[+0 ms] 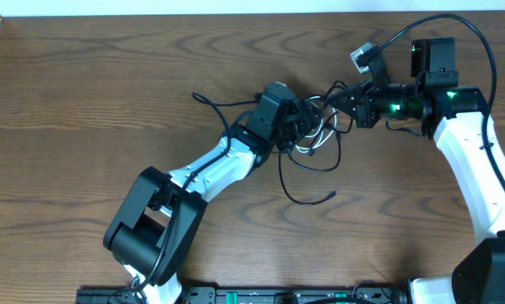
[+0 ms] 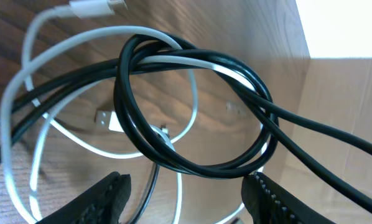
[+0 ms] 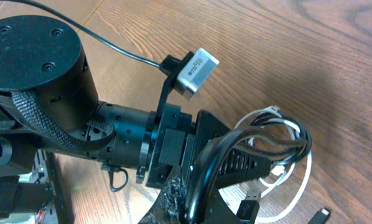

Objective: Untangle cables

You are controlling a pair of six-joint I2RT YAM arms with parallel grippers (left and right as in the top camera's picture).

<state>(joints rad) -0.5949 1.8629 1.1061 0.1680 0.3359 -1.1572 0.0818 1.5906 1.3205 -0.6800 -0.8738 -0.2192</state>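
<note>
My left pincer gaped under the thin black cord looping the thin white cord, while overhead showed my right pincer shut, seemingly pinching the black.

Robot lab bench, wood-grain table, left arm, right arm

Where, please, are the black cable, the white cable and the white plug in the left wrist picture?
black cable (image 2: 124, 99), left wrist view, left side of its loop.
white cable (image 2: 195, 102), left wrist view, strand inside the black loop.
white plug (image 2: 96, 7), left wrist view, middle of its body.
</note>
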